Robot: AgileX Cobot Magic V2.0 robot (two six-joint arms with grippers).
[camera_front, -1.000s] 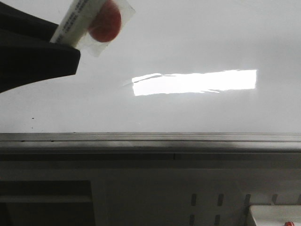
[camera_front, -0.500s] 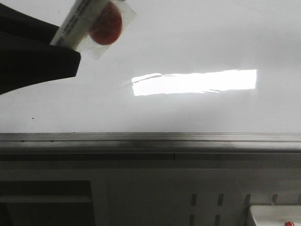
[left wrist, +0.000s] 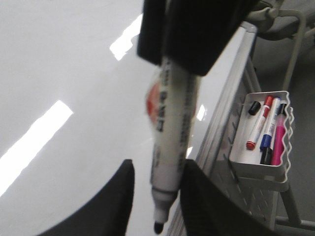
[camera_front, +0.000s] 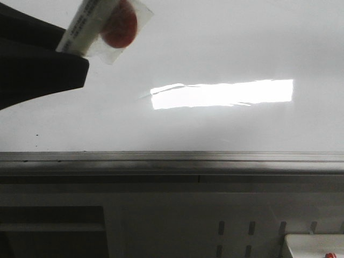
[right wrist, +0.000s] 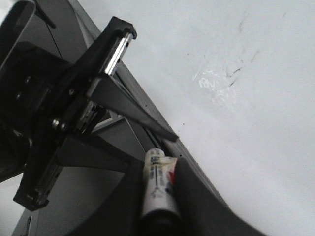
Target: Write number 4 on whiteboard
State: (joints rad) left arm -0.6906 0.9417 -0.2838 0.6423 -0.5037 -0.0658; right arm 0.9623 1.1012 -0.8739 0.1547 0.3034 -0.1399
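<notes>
The whiteboard (camera_front: 226, 48) is glossy white with a bright rectangular glare and a grey frame (camera_front: 172, 157). No number 4 shows on it; only faint smudges (right wrist: 221, 83) appear in the right wrist view. My right gripper (right wrist: 158, 164) is shut on the rear of a white marker (right wrist: 157, 189) with a red label. In the left wrist view the marker (left wrist: 170, 123) hangs with its bare black tip down between the fingers of my left gripper (left wrist: 156, 169). The left gripper is open, one finger touching the barrel and a gap at the other. The marker (camera_front: 91, 21) and a dark finger show top left in the front view.
A white tray (left wrist: 266, 157) with several capped markers hangs on the perforated panel below the board's frame, to the right; its corner shows in the front view (camera_front: 314, 242). The left gripper's body (right wrist: 74, 113) is close in front of the right gripper.
The marker and the dark finger have shifted very slightly to the left in the front view. My right gripper has moved and closed on the marker, and my left gripper has opened wider.
</notes>
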